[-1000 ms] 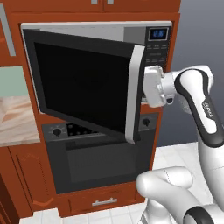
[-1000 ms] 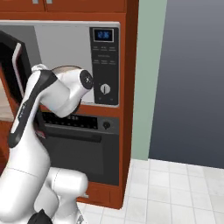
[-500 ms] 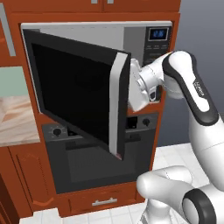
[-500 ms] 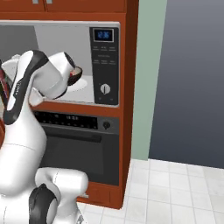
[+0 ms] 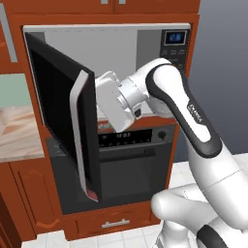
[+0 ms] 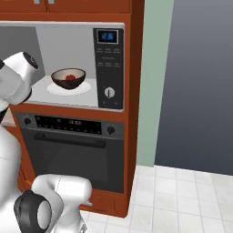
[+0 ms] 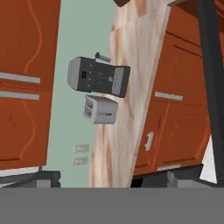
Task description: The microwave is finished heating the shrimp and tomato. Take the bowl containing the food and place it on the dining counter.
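Supporting surfaces and what rests on them

Microwave [image 6: 82, 68] interior: pale grey floor carrying a white round plate [image 6: 86, 88]; on the plate stands a dark brown bowl [image 6: 68, 78], upright, with a red tomato [image 6: 70, 77] inside. Marbled counter [image 7: 127, 87], beige-pink with brown streaks, seen rolled sideways in the hand view: carries a grey and black coffee machine [image 7: 98, 76] and, just beside it, a white toaster [image 7: 100, 110], both against the pale green wall. The same counter [image 5: 17, 133] shows at the left edge of the left base view, above red-brown cabinets. White tiled floor [image 6: 182, 200]: carries the cabinet column.
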{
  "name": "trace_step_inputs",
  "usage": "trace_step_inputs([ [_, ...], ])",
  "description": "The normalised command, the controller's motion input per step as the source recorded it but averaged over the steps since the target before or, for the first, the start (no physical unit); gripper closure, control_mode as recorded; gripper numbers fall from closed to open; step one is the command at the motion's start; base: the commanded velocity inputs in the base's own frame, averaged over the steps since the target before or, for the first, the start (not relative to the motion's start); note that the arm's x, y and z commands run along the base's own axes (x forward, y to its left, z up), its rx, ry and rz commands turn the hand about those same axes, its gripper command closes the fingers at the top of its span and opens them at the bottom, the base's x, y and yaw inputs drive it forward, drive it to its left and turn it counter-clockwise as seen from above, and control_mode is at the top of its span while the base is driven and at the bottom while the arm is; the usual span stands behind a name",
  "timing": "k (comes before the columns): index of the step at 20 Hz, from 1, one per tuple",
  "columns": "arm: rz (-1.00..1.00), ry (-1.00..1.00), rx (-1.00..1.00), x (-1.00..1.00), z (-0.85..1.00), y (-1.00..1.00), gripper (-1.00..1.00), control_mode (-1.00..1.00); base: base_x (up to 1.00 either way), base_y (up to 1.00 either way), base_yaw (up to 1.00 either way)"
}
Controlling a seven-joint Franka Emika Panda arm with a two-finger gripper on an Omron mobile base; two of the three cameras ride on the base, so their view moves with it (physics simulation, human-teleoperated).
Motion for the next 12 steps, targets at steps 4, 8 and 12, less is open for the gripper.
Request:
trace_step_inputs([
  [4,-0.16,-0.08,-0.02,0.03,0.00,0.62,-1.00,-1.00,0.00,0.00,0.00],
  [8,-0.07,0.00,0.01,0.25,0.01,-0.60,-1.00,-1.00,0.00,0.00,0.00],
  [12,-0.18,-0.03,0.04,0.31,0.02,-1.00,-1.00,-1.00,0.00,0.00,0.00],
])
